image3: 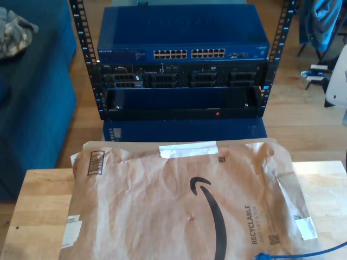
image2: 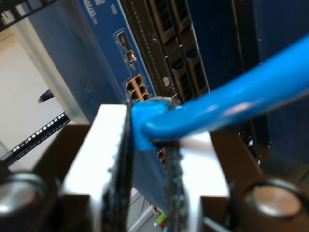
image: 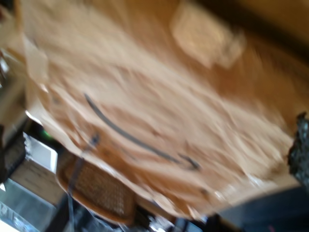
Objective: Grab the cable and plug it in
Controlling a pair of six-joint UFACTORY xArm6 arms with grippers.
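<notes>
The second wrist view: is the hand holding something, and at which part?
My second hand holds the blue cable, pinched at its plug end, off to the right of the ports of the blue switch.

Brown paper (image3: 162, 216) on wooden table (image3: 32, 200), perhaps crumpled.

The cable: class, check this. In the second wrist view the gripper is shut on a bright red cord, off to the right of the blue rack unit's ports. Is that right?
Not quite. The colour is wrong: the cable pinched by my second gripper is bright blue, not red, as the second wrist view shows. The rest stands: the jaws are closed on it, off to the right of the blue rack unit and its ports.
</notes>
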